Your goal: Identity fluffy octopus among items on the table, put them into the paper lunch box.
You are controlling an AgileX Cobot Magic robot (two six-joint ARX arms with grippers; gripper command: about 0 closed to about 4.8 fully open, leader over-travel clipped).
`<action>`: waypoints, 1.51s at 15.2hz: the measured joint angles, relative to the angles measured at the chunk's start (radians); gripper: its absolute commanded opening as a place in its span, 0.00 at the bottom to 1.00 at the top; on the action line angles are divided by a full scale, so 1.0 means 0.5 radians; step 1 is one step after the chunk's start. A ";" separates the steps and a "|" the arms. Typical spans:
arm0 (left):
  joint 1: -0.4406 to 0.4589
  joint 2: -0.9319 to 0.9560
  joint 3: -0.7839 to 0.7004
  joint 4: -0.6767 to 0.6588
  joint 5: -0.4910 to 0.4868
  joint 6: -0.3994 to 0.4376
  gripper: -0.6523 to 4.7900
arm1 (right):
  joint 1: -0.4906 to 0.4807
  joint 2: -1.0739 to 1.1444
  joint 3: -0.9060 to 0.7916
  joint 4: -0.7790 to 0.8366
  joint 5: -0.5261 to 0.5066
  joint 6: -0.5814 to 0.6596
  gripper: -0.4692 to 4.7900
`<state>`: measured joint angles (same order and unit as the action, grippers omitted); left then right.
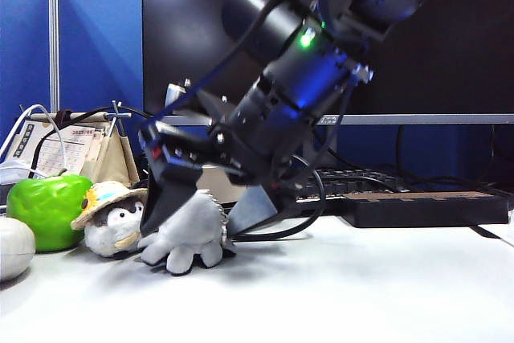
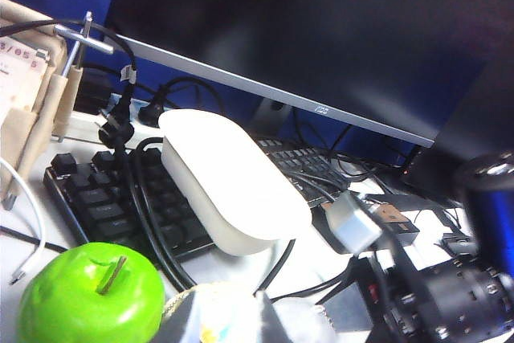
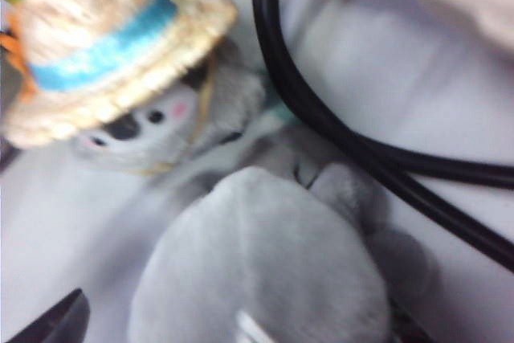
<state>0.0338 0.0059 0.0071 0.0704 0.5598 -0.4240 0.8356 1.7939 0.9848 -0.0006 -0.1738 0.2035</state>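
The right claw [image 1: 189, 198] stands wide open, angled down over the fluffy octopus [image 1: 189, 234], one dark finger [image 1: 170, 194] low against the plush's near side and the other behind it; it looks to me about to close, though nothing is held yet. The octopus sits on the white counter [image 1: 337, 295], legs splayed, touching or nearly touching the penguin plush [image 1: 112, 226] in its straw hat [image 3: 104, 46] — and that closeness is the first worry; a finger coming down a little off could catch the penguin's flank or hat brim and drag both toys, or pick the wrong one. A black cable [image 3: 337, 126] runs just beside the octopus, so a jaw could pinch it along with the soft fabric; a round, squashy head may also slip out of a shallow grip. The green apple [image 1: 48, 210] beyond the penguin could roll if nudged. The paper lunch box [image 2: 229, 182] rests tilted on the keyboard [image 2: 104, 198] and cables behind, not flat — a drop there might tip it or bounce the toy out. The left claw is not in sight in any view; by its reading it is only slightly open and, as far as I can judge, idle.
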 measured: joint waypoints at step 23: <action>-0.001 0.000 0.004 -0.391 0.491 -0.231 0.30 | -0.003 0.008 0.002 0.051 0.001 -0.001 0.76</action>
<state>0.0334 0.0059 0.0090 -0.1253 0.8055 -0.5396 0.8341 1.7977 0.9859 0.0250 -0.1734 0.2031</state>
